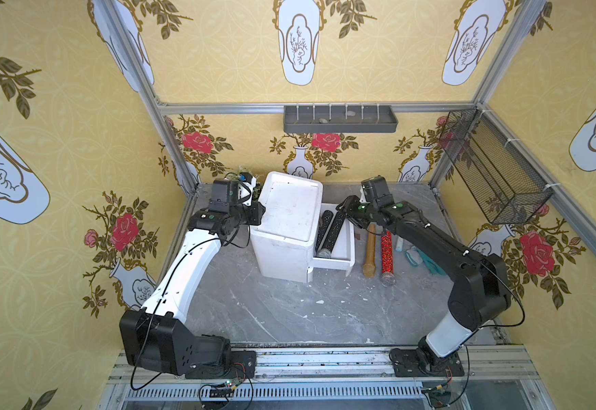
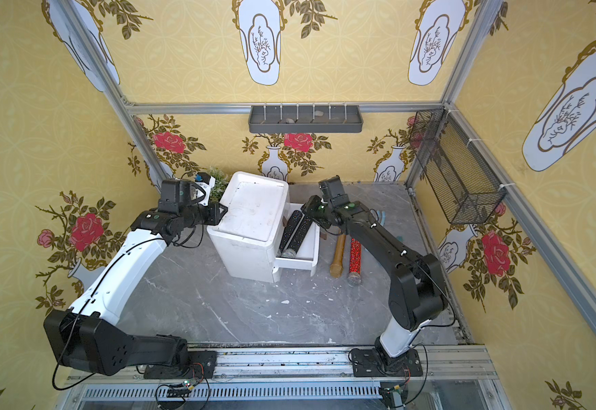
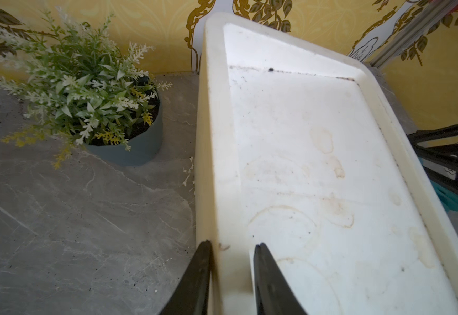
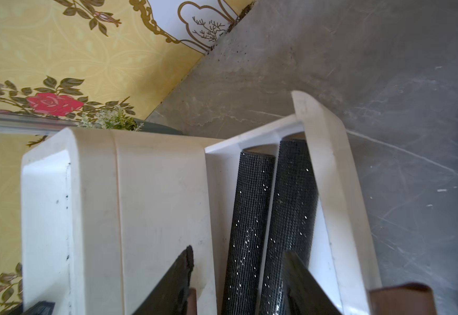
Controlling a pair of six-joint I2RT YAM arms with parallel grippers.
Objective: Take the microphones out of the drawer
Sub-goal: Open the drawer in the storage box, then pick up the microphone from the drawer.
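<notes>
Marble tabletop [image 1: 289, 312], drawer [image 1: 332, 263] open: reaching in.
Steadying, the left gripper [image 3: 233, 244] clenches the cabinet [image 1: 289, 213] rim; the right gripper [image 4: 237, 251], spread and empty, hovers over two black microphones [image 4: 249, 204]. Next, it should lower and close on one.

Four microphones [image 1: 332, 232] — two black, one gold, one red — one cabinet [image 1: 289, 213], one plant [image 3: 86, 90].

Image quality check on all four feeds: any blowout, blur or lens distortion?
In both top views: even, soft light, no glare; wide-angle lens splays the frame posts outward. Left wrist view: cabinet top nearly blown out, left end effector soft. Right wrist view: black microphones crisp, right end effector and foreground out of focus.
</notes>
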